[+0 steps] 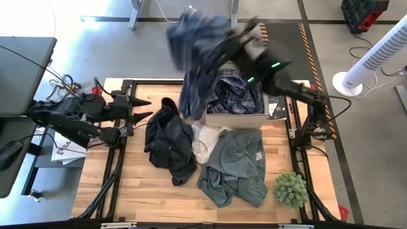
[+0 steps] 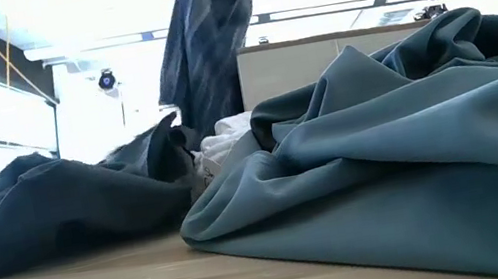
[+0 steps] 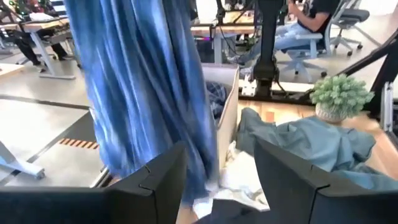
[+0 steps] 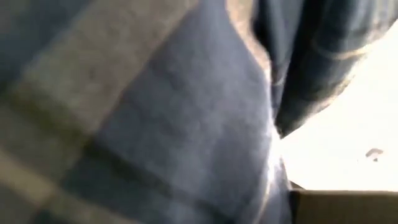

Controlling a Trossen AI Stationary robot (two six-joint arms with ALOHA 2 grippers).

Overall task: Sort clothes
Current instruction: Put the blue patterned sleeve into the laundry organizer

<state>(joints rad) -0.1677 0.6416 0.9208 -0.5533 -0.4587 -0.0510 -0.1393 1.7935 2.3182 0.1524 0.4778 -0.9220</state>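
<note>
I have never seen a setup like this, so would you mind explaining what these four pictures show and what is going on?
It is a robot with two dark arms at a wooden table. One picture looks straight down, one sits at table-top height, and two come from cameras on the arms' wrists. The right gripper holds a blue plaid shirt high, its tail hanging by the cardboard box, where more plaid fabric already lies. That shirt fills the right wrist view. The left gripper waits open at the table's left edge. On the table lie a black garment, a white garment and a grey-green garment, plus a small green plant. A person sits in the room behind.
</note>
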